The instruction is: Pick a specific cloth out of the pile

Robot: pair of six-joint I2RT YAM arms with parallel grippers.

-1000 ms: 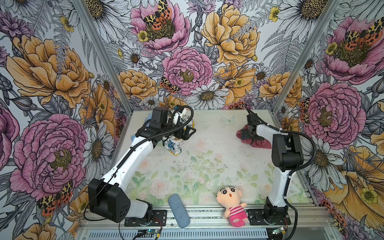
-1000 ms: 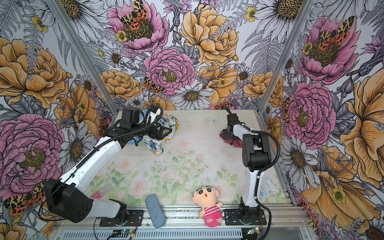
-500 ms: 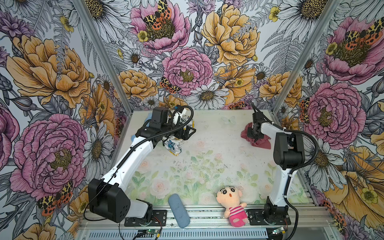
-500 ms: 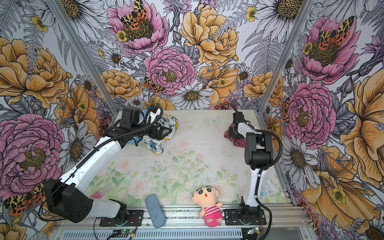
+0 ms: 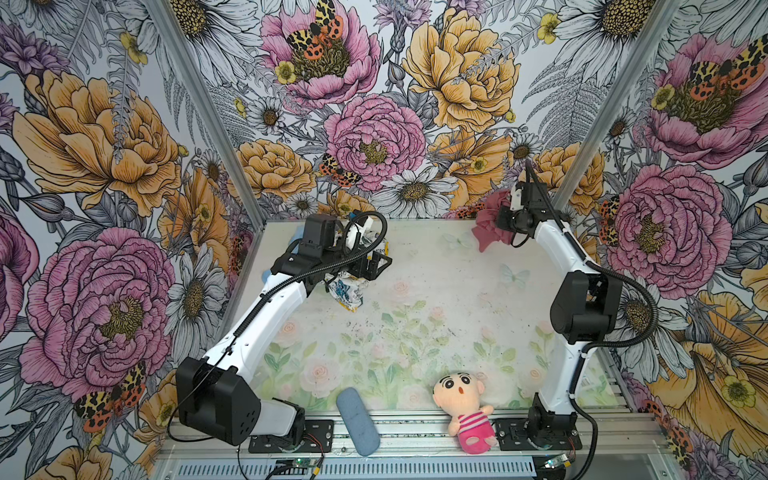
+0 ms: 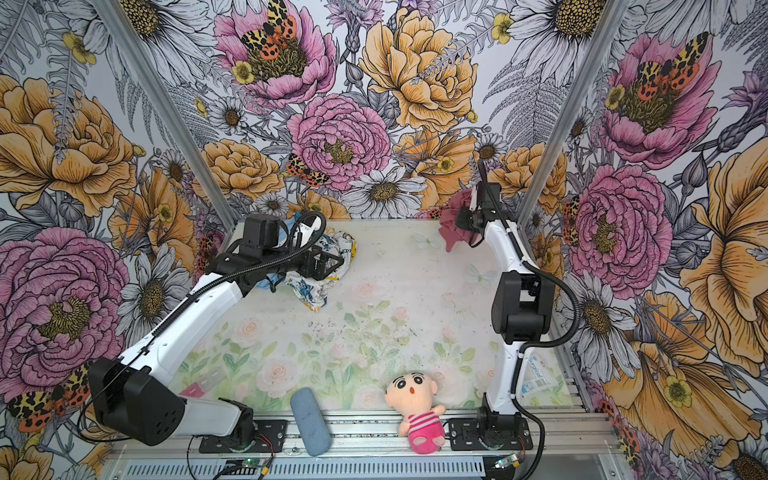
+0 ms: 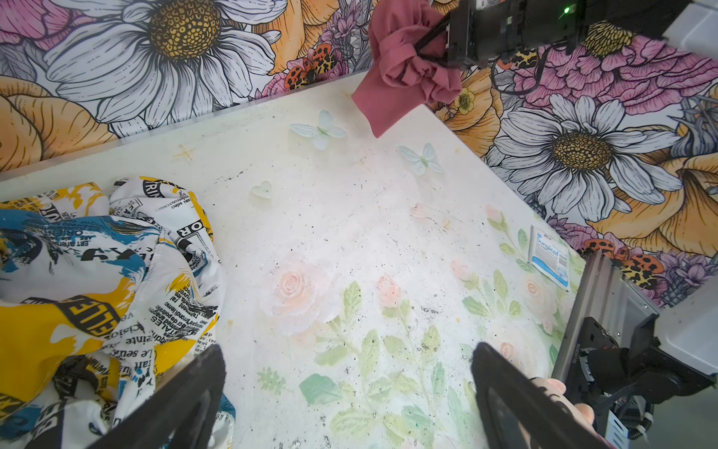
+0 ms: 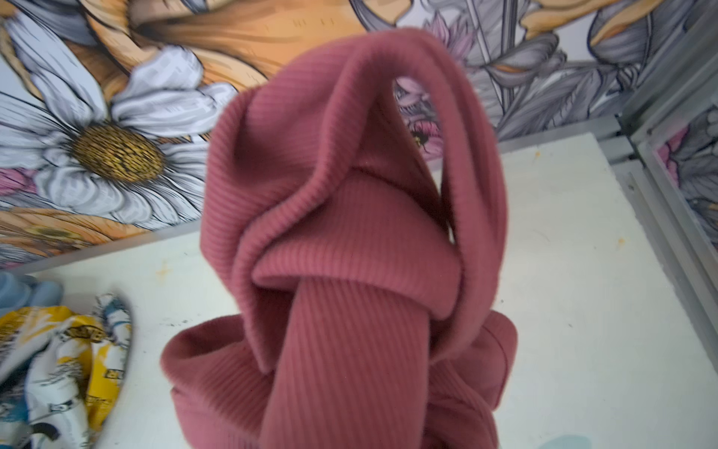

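The table (image 5: 415, 299) is seen bare across its middle in both top views. The pile (image 5: 348, 286), made up of a printed cloth (image 7: 97, 272) in white, yellow and blue and a light blue cloth (image 8: 27, 289) largely hidden by the left arm, is found at the table's upper left. Well apart from it, at the upper right against the back wall, the cloth (image 5: 492, 226) is held up. This dusty-rose fabric is seen bunched and hanging, mostly clear of the surface; whether its lowest corner touches cannot be told. The right gripper (image 7: 427, 41) is closed on its upper folds. The left gripper (image 7: 347, 350) is held just beside the pile, jaws wide apart and empty. The picking out is judged essentially done, since the cloth is separated and gripped. At most a carrying away and setting down is left.
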